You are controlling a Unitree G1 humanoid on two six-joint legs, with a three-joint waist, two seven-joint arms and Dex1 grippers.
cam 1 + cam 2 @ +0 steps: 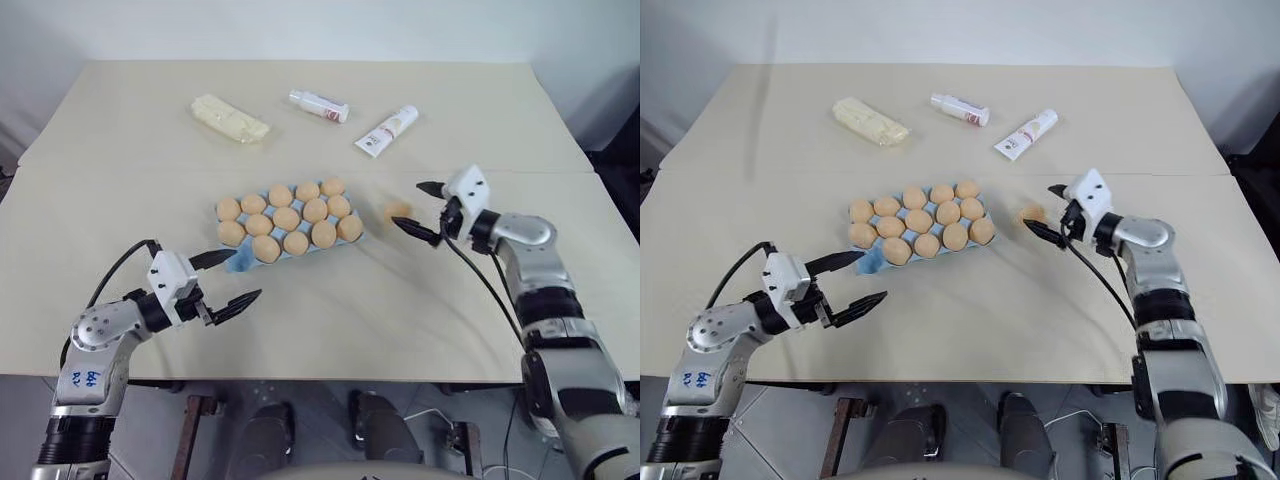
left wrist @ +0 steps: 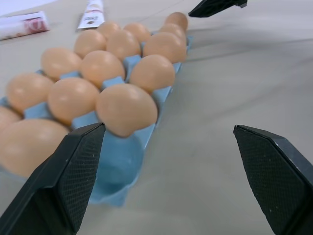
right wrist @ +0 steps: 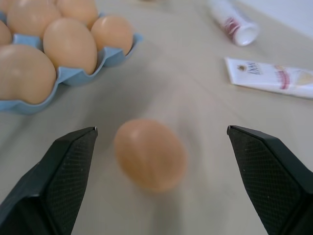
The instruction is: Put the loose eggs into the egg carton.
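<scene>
Tan loose egg (image 3: 150, 154) lies at three o'clock of the egg carton (image 1: 243, 261); right gripper (image 1: 424, 211), fingers spread, should close gently around its middle; left gripper (image 1: 226, 280) also open.

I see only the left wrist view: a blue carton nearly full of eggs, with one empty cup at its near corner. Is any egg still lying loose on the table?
Observer: Yes. One tan-orange oval loose egg lies on the beige table, just off the right end of the light-blue moulded egg carton.
Operator: Does the right gripper hold it?
Observer: No. The right gripper is open, and the egg lies between its black fingers, untouched.
Operator: Is anything on the far left of the table?
Observer: A pale yellow wrapped block lies there, well apart from the carton.
</scene>
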